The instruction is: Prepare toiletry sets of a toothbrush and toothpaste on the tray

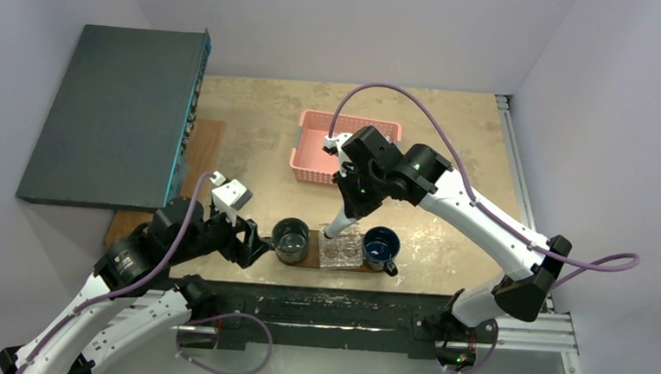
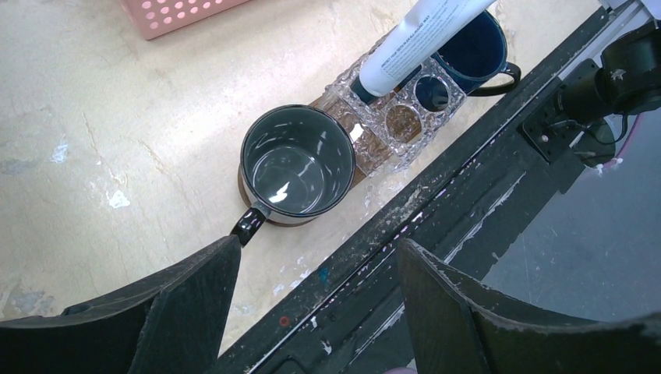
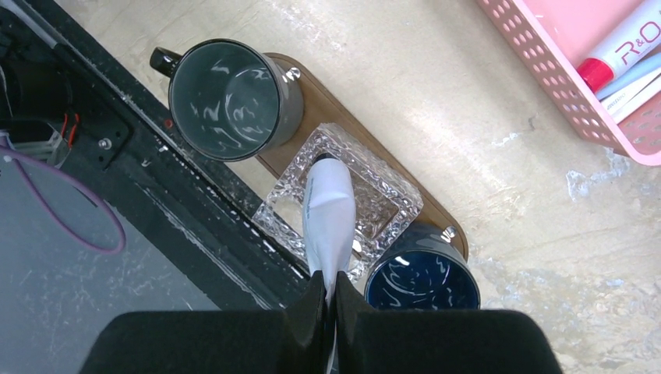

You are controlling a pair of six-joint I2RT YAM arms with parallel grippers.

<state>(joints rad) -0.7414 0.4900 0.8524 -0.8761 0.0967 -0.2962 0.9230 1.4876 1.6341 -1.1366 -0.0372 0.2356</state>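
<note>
Right wrist view shows the right gripper (image 3: 327, 292) pinched tight on the flat end of the toothpaste tube (image 3: 327, 210). The tube's cap points down into the glass holder (image 3: 390, 195), which sits mid-tray (image 3: 318, 105) between the grey mug (image 3: 226, 97) and the blue mug (image 3: 421, 284); whether the cap touches bottom cannot be told. To do this well, lower straight, centre the tube in one cell of the holder, and release only once it leans on glass. The left gripper (image 2: 316, 245), jaws apart, hangs on the grey-mug side of the holder.
</note>
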